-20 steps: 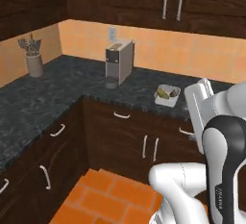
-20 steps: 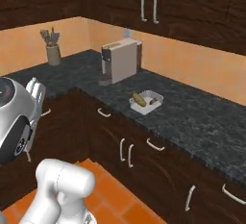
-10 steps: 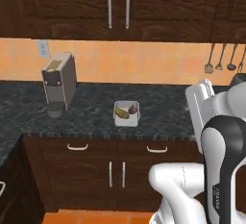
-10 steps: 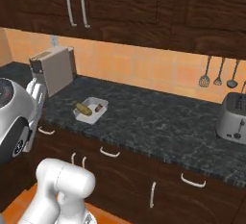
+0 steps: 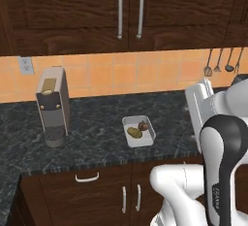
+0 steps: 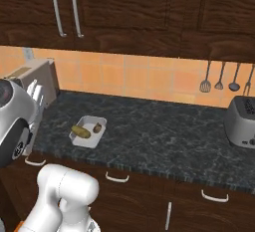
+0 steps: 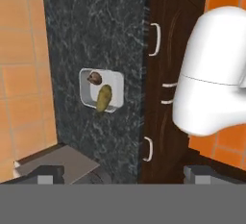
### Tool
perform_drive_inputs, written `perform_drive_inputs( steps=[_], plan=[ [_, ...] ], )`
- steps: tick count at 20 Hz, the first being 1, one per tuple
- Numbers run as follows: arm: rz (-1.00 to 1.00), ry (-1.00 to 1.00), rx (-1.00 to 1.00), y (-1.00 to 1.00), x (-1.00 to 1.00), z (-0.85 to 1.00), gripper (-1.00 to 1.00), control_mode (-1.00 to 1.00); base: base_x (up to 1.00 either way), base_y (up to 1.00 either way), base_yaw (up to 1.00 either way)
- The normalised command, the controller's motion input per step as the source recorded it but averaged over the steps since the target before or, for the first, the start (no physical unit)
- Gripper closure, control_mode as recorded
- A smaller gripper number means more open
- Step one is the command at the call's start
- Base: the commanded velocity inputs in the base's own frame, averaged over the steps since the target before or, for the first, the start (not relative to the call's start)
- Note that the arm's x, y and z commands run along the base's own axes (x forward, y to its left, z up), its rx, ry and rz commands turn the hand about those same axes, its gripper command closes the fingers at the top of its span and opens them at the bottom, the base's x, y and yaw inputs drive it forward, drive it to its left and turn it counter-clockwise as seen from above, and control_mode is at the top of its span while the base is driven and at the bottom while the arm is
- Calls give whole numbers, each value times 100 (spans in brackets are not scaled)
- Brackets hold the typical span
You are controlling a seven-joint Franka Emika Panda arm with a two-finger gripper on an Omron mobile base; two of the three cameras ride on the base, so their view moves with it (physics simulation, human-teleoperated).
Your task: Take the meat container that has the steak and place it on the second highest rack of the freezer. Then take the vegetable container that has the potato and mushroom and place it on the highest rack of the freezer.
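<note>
Hand: the hand (image 7: 122, 176) hangs high over the scene with its two dark fingertips (image 7: 47, 175) standing wide apart and nothing between them; it touches nothing.
Container: a shallow white container (image 7: 114, 91) (image 5: 139, 131) (image 6: 87, 131) lies well ahead of the hand on the dark speckled tabletop (image 7: 96, 35) (image 5: 97, 137) (image 6: 164, 131), closer to the front edge than to the wall.
Potato: the yellowish potato (image 7: 104, 97) (image 5: 134, 132) (image 6: 81, 132) lies inside the container, on the end nearer the hand.
Mushroom: the small brown mushroom (image 7: 95, 78) (image 5: 143, 125) (image 6: 97, 127) sits in the same container just beyond the potato, close to it; whether they touch I cannot tell.
Coffee machine: a grey coffee machine (image 5: 52, 106) (image 6: 35, 76) stands on the tabletop off to the container's side, apart from it; from the hand's camera its side (image 7: 62, 163) shows just ahead of one fingertip.
Toaster: a silver toaster (image 6: 241, 121) stands far off on the other side of the container.
Utensils: ladles and spatulas (image 6: 219, 76) (image 5: 220, 62) hang on the orange tiled wall (image 5: 121, 74) (image 6: 129, 79) above the toaster's end.
Cabinets: dark wood cabinets (image 5: 97, 14) (image 6: 149, 12) hang above the tabletop, and drawers with curved handles (image 7: 154, 39) (image 5: 87, 177) (image 6: 116, 177) run below its edge.
Path: nothing stands between the hand and the container.
</note>
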Motion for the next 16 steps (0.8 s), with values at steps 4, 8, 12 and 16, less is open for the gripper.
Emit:
perform_drive_inputs(
  steps=[4,8,12,16],
  plan=[
    [0,0,0,0,0,0,-100,100,11,-1,0],
    [25,22,0,-42,41,-29,-100,-100,14,-7,1],
    [53,14,1,-59,42,-43,-100,-100,0,0,0],
    [40,11,-1,-3,94,-79,-100,-100,0,0,0]
  ],
)
